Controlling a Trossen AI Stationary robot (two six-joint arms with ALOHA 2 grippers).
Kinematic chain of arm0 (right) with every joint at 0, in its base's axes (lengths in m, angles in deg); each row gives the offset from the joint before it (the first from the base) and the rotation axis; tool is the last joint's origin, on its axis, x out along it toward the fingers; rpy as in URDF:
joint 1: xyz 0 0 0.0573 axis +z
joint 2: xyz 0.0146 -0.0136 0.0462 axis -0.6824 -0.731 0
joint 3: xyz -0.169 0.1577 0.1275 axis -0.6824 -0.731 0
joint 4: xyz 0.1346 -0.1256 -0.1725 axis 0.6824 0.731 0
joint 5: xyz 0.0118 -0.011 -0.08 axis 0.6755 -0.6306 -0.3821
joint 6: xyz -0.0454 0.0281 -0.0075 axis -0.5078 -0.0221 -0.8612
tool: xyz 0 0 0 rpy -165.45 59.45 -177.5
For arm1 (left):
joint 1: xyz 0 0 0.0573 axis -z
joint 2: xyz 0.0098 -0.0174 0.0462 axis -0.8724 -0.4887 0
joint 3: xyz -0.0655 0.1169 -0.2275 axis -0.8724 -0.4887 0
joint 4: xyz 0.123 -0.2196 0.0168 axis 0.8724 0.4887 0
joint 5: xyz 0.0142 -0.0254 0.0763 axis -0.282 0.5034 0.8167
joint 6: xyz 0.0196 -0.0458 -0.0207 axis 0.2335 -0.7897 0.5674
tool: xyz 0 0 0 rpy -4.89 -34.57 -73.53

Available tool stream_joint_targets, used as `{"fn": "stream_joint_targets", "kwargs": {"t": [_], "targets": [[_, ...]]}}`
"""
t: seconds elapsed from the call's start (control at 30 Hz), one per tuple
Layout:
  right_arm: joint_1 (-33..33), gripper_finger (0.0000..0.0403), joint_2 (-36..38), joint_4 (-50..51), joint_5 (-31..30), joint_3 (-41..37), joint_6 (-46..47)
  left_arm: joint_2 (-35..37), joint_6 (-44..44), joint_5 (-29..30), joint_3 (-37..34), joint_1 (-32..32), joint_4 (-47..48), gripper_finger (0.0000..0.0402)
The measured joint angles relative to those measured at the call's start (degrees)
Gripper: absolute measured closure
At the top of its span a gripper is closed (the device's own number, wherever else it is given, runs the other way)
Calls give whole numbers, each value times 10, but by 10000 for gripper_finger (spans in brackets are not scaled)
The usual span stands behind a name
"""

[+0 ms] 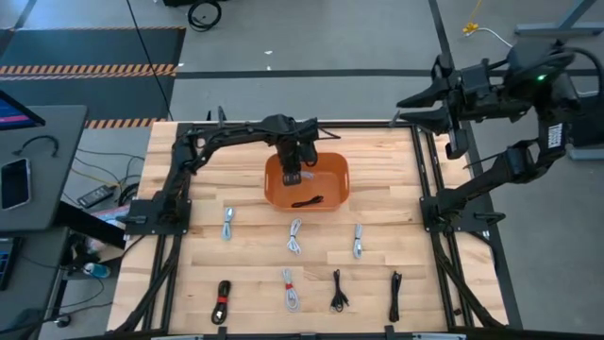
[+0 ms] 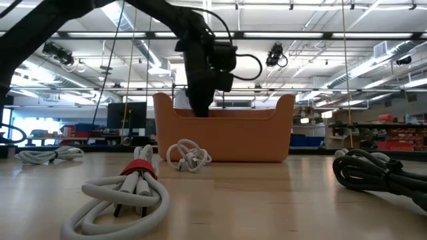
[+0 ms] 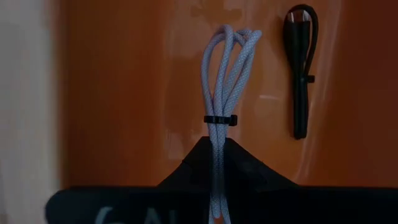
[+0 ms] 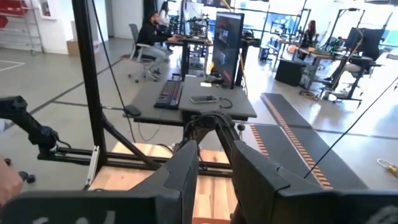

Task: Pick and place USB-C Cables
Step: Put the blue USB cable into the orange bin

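My left gripper point(image 1: 293, 176) reaches down into the orange bin point(image 1: 340, 170), shut on a white braided USB-C cable bundle point(image 3: 224, 74) bound by a black tie point(image 3: 220, 120). In the low view the gripper point(image 2: 200, 110) dips behind the bin's near wall point(image 2: 227, 137). One black cable point(image 1: 307, 202) lies on the bin floor, beside the white one point(image 3: 301, 68). Several more bundles lie flat on the table in two rows, white ones point(image 1: 294, 236) and black ones point(image 1: 395, 295), one black with a red band point(image 1: 222, 300). My right gripper point(image 1: 420, 106) waits open beyond the table's far right corner. My left gripper pinches the white cable bundle between its two fingers, just beside the black tie point(image 3: 216, 134), coming from above and pointing down. The fingers lie across the bundle. Its looped end point(image 3: 233, 37) sticks out sideways from the fingers; whether it touches the bin floor I cannot tell.
The bin sits at the table's far middle. Black frame rails point(image 1: 160, 246) run along the left and right table edges point(image 1: 444, 255). Bare wood lies between the bin and the rows of cables. A desk with a keyboard and phone point(image 1: 14, 181) stands left of the table.
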Motion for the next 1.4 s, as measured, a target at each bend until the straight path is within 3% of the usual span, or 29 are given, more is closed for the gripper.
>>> {"fn": "stream_joint_targets", "kwargs": {"t": [0.33,0.83,1.2,1.4], "targets": [[0,296,-5,4,2,0,5,-47,-27,-20,0,1,-12,379],[0,296,-5,6,2,0,5,-44,-62,-18,2,35,-19,379],[0,296,-5,9,2,0,5,-43,-72,25,124,50,8,379],[0,296,-5,22,2,0,11,-43,-80,55,132,53,18,379]]}}
